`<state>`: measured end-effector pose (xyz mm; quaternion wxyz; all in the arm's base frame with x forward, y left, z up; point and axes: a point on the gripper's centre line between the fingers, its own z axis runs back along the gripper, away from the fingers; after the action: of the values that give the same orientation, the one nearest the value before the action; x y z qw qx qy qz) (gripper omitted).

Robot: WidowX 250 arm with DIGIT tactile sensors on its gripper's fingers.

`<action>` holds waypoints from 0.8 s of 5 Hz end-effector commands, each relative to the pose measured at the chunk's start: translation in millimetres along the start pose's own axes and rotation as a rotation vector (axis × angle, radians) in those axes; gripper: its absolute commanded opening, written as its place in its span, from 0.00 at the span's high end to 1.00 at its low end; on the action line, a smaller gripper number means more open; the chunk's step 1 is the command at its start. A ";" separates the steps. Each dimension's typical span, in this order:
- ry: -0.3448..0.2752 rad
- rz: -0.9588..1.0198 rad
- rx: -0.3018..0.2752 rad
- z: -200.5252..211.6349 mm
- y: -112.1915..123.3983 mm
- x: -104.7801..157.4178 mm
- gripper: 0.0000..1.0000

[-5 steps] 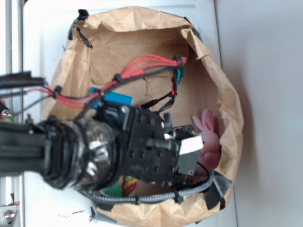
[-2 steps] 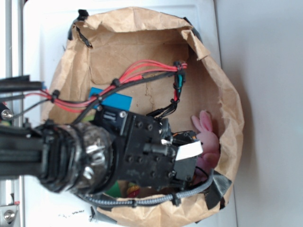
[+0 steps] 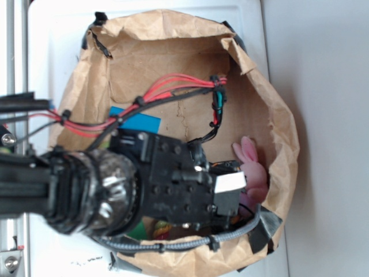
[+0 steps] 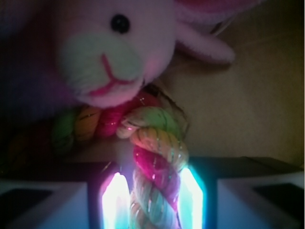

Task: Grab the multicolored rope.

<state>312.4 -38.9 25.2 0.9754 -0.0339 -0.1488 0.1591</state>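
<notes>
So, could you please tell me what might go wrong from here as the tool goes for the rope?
1. The pink bunny lies against the multicolored rope just beyond the tool, so a deeper push could pinch or drag the bunny too.
2. The tool's fingers flank only one section of the rope; it bends away sideways under the bunny, so it may slip out or snag when lifted.
3. The arm sits deep inside the paper bag, and its cables could catch.
</notes>
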 end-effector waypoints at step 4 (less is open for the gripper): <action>0.065 0.074 -0.162 131.5 47.1 52.4 1.00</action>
<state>295.3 23.0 121.0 0.9770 -0.0982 -0.0714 0.1754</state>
